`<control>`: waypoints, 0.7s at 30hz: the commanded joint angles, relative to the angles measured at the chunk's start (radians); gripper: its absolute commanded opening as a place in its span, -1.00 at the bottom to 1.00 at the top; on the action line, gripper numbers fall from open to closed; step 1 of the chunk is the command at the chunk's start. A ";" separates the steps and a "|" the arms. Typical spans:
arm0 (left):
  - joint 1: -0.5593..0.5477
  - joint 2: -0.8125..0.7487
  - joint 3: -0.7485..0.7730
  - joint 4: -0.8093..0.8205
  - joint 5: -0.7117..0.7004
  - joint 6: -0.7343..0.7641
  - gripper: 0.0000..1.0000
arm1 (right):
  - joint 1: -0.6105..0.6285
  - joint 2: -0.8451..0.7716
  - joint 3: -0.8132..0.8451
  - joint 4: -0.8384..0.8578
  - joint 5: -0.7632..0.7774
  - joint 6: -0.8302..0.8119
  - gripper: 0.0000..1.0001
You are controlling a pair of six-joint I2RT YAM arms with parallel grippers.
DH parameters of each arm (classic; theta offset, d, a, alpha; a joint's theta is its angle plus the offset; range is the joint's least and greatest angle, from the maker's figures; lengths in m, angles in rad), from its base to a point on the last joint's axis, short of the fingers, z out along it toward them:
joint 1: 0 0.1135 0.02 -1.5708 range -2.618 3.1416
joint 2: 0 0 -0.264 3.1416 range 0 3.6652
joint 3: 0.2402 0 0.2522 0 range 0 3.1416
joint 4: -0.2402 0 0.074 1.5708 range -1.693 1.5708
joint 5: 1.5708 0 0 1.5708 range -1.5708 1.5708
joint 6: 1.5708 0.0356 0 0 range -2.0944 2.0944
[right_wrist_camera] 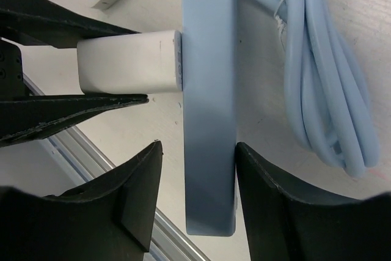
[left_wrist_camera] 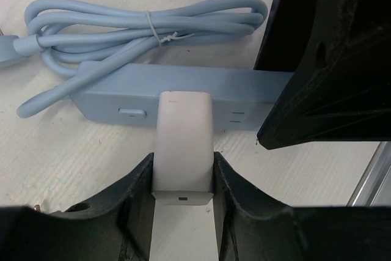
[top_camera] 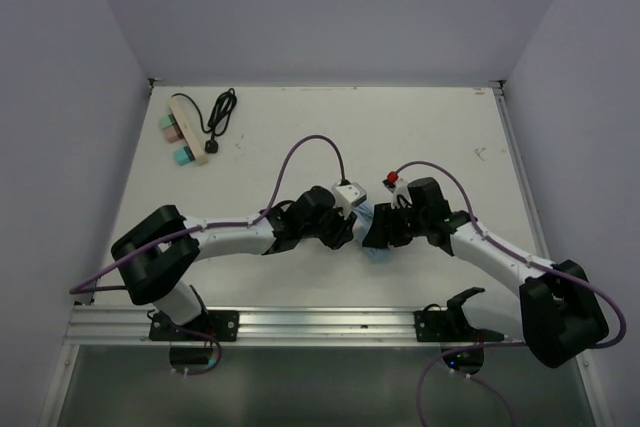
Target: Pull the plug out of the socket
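The white plug (left_wrist_camera: 182, 142) sat in the blue socket (right_wrist_camera: 208, 120), partway along its long face. The left gripper (left_wrist_camera: 182, 162) was clenched on the plug, a finger pressed to each side. The right gripper (right_wrist_camera: 198, 151) straddled one end of the socket, released, with a gap at one finger. The cord (right_wrist_camera: 317, 71) lay coiled just beside the socket, opposite the plug.

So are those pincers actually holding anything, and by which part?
The left pincer grips the white plug by its two sides. The right pincer straddles the blue power strip near its end, with a gap on one side, so it holds nothing.
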 commanded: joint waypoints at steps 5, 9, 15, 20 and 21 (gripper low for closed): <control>-0.014 -0.045 -0.002 0.066 0.065 -0.050 -1.00 | 0.005 0.042 0.026 0.171 -0.079 0.035 0.09; -0.014 -0.046 0.000 0.080 0.066 -0.060 -1.00 | 0.005 0.066 0.017 0.185 -0.058 0.030 0.08; -0.014 -0.052 0.006 0.083 0.066 -0.064 -1.00 | 0.005 0.111 0.014 0.197 -0.053 0.012 0.01; -0.014 -0.055 0.009 0.078 0.057 -0.065 -1.00 | 0.007 0.123 0.011 0.191 -0.059 0.001 -0.34; -0.014 -0.055 0.009 0.077 0.056 -0.064 -1.00 | 0.005 0.121 0.011 0.190 -0.063 -0.001 -0.47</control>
